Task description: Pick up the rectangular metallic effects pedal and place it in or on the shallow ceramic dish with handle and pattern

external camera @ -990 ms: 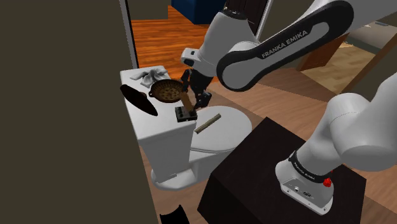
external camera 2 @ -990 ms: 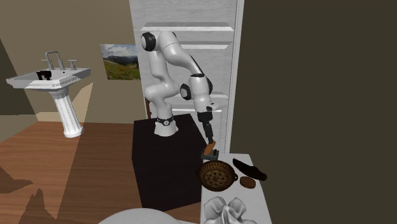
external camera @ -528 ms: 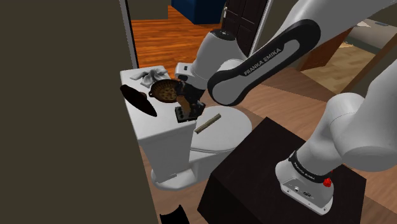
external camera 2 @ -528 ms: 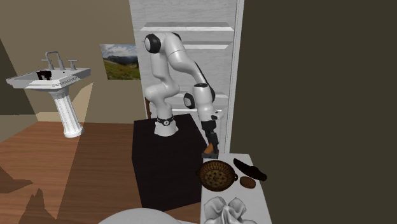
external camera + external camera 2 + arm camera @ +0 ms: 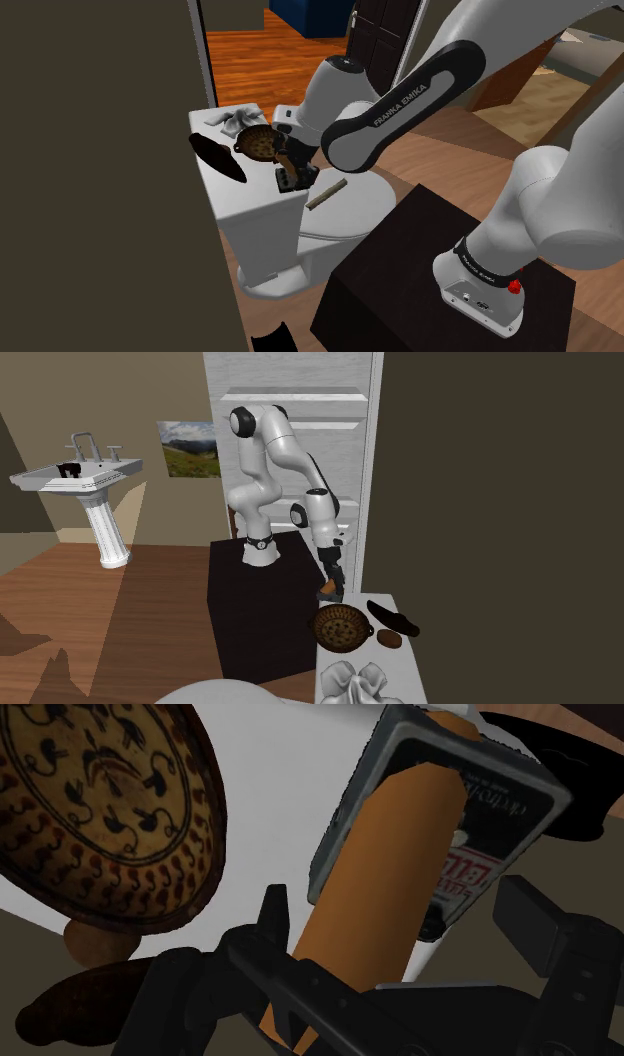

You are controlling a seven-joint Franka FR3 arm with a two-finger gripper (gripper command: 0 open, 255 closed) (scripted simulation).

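The gripper [image 5: 398, 904] is open. Its two black fingers [image 5: 272, 912] stand apart on either side of the effects pedal [image 5: 495, 809], and neither pad seems to press on it. The pedal is a grey rectangular box with a black face and red lettering. An orange-brown cylinder [image 5: 400, 864] stands up at a slant from its top, running between the fingers.

In the shoulder view the pedal sits left of centre on the white toilet tank's top [image 5: 262, 176], at the edge toward the bowl. The patterned dish [image 5: 90, 794] is just beside it, up and to the left in that view.

The step in hand looks like the grasp. To do it well, the fingers should probably go low enough for the pads to meet the pedal's side walls beneath the cylinder. They should be centred along its length and close squarely, since clasping the round cylinder alone might let it roll free. The pedal is close to the tank's edge, so a sideways nudge could push it off. The carry to the dish looks short: lift straight, then cross.

By count there are:
- one pedal
- one dish
- one cylinder
- one long dark object [image 5: 218, 157] left of the dish in the shoulder view
- one small brown oval [image 5: 389, 639] between that object and the dish
- one crumpled white cloth [image 5: 235, 118]
- one stick [image 5: 327, 193] on the toilet lid
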